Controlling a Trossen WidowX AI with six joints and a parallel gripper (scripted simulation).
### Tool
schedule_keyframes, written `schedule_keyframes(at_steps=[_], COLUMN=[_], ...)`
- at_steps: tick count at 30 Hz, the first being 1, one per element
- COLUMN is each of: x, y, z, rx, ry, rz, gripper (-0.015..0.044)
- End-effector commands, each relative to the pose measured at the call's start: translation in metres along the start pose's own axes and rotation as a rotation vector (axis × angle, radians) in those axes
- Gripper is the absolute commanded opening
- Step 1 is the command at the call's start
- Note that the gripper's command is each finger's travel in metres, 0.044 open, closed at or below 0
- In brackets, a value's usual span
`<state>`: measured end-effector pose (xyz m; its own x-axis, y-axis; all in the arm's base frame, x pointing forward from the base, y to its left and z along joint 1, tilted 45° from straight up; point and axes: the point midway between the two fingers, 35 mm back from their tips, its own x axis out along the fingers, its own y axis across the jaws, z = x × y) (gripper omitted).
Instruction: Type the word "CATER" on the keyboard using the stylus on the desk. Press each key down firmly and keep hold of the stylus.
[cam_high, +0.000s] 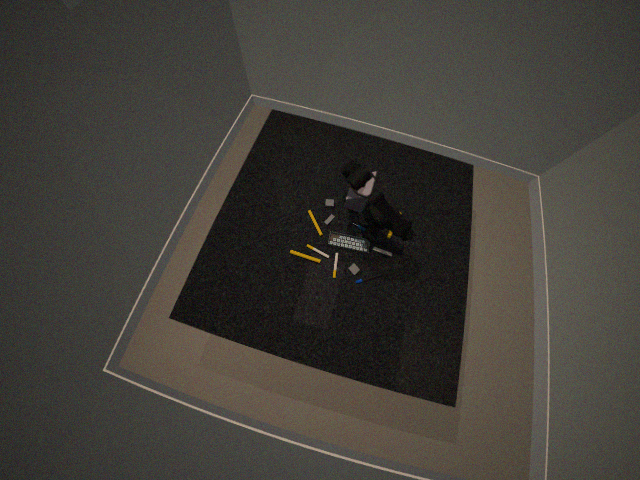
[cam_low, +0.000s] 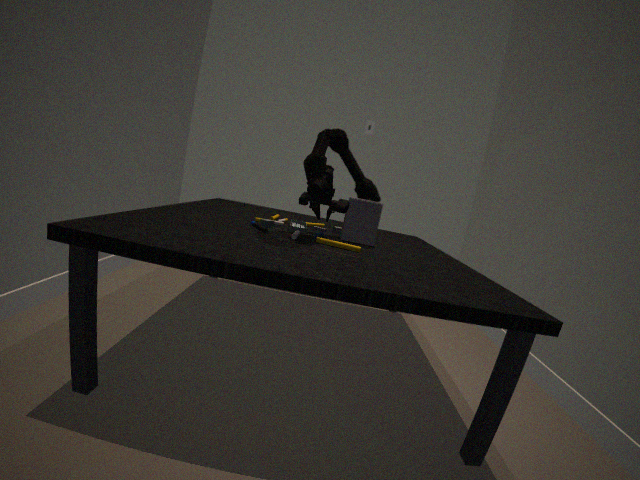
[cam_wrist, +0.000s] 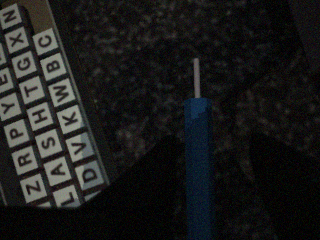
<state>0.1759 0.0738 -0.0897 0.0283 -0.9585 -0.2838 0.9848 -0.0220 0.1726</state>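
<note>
Below, a slim blue stylus (cam_high: 358, 226) (cam_wrist: 199, 165).

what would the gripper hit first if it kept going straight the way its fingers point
Probably the blue stylus or the dark desktop right under it: the gripper points down with the stylus between its open fingers, though how high it hovers is unclear.

In the wrist view, the stylus (cam_high: 358, 226) (cam_wrist: 199, 165) has a blue barrel with a pale, whitish tip pointing to twelve o'clock, and the keyboard (cam_high: 348, 242) (cam_wrist: 92, 150) toward nine o'clock shows off-white keys with black letters, set in a dark grey frame. The desk (cam_high: 248, 289) (cam_low: 217, 237) is black, with a grey-brown speckle close up. In the top view, plain yellow sticks (cam_high: 314, 222) (cam_high: 305, 256) lie toward nine o'clock of the keyboard.
</note>
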Motion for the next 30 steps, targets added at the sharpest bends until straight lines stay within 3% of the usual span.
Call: schedule_keyframes(at_steps=[1, 30], x=[0.003, 0.022], y=[0.0, 0.001], z=[-0.002, -0.01], rx=[0.005, 0.005], ry=[-0.007, -0.008], rz=[0.003, 0.004], gripper=[0.015, 0.015])
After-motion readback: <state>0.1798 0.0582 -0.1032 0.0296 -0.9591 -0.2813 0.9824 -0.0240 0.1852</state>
